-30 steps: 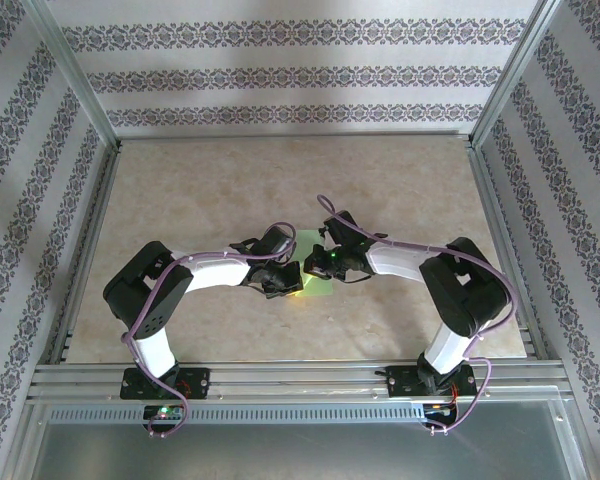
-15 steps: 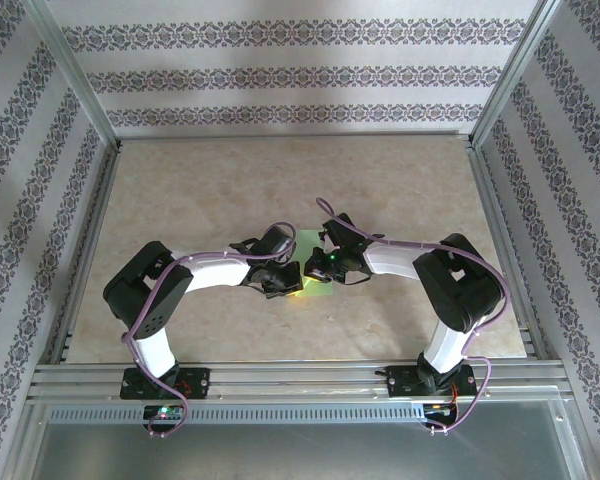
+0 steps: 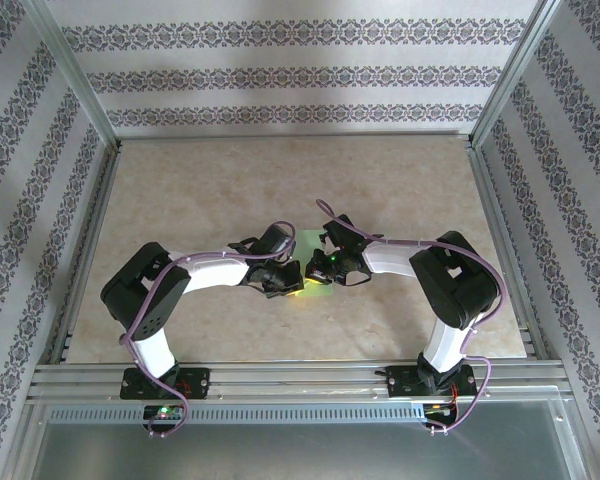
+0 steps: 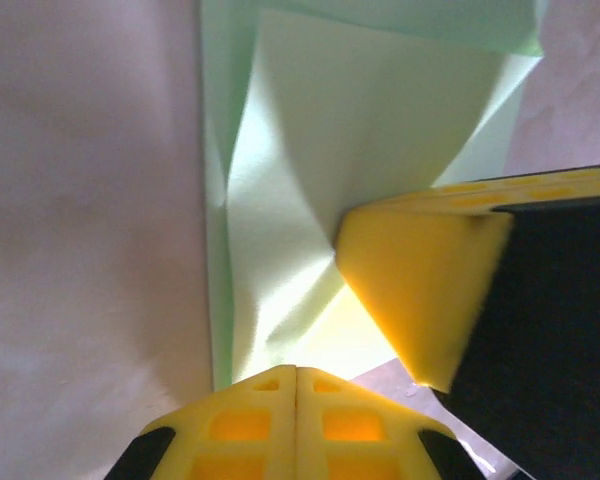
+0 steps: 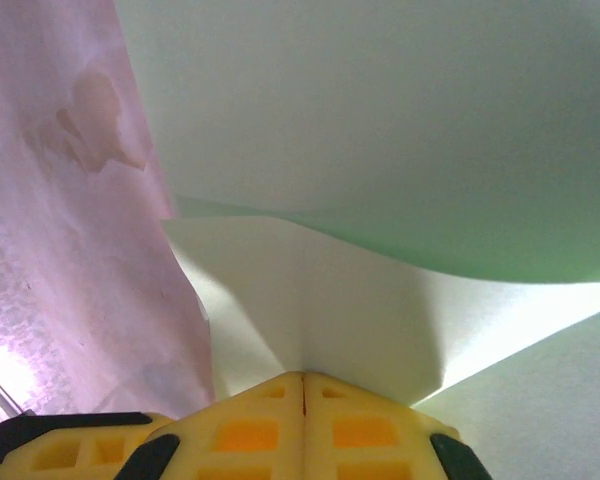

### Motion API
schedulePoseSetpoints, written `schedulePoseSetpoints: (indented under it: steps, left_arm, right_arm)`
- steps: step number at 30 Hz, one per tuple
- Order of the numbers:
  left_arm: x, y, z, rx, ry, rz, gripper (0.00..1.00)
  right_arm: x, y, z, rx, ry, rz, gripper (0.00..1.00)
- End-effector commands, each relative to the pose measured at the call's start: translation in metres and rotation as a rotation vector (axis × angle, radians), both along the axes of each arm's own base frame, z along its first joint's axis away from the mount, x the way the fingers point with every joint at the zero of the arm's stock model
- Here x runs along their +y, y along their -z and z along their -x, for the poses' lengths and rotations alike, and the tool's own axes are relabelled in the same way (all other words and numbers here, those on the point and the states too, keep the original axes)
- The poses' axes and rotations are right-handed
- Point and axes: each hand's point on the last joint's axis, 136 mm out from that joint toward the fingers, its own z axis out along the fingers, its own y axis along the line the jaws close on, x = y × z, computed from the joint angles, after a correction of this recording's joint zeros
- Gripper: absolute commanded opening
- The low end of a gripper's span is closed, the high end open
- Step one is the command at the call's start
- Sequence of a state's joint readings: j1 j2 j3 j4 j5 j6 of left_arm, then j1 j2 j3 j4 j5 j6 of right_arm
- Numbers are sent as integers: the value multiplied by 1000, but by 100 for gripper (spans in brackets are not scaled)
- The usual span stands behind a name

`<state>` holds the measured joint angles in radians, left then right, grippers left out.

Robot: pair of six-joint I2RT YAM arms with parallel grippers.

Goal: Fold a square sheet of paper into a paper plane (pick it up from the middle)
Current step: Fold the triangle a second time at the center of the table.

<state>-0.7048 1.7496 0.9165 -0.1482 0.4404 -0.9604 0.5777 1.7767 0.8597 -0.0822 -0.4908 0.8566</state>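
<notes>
Paper: the thin, light green square sheet of paper (image 3: 311, 243) is lying at the middle of the beige marbled tabletop (image 3: 200, 190), between the two wrists and partly hidden under them.
Paper's state: in the left wrist view the sheet (image 4: 360, 130) is showing an upper layer lying over a lower one, with creases running in toward one raised spot, so it is looking partly folded and not yet a dart.
Right gripper (image 5: 303, 378): its yellow fingers are pressing together on a tented ridge of the sheet (image 5: 380, 120), which is rising off the table right at their seam.
Left gripper (image 4: 296, 372): its yellow fingers are meeting with no gap at the sheet's near edge; whether paper is sitting between them cannot be told.
Facing: the two grippers are pointing at each other across the sheet, left gripper (image 3: 290, 282) and right gripper (image 3: 316, 268) nearly touching.
Long axis: the visible green is running away from the arm bases, crosswise to both grippers.
Nearer arm: neither, judging from above; the right one is doing the holding, so any lift or crease is likely turning on its pinch.
Risk: pulling apart is likely to tear the sheet or slip it free.
</notes>
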Motion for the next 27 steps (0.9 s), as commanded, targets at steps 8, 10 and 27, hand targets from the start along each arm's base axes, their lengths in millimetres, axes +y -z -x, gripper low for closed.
schedulePoseSetpoints:
  steps: [8,10,27]
  left_arm:
    - [7,13,0,14,19,-37,4]
    - [11,18,4,26,20,-53,3]
    - [20,-32,0,-113,16,5,3]
  right_arm:
    - [-19,31,12,77,17,89,3]
    - [-19,31,12,80,18,91,3]
    - [-21,35,11,90,28,103,3]
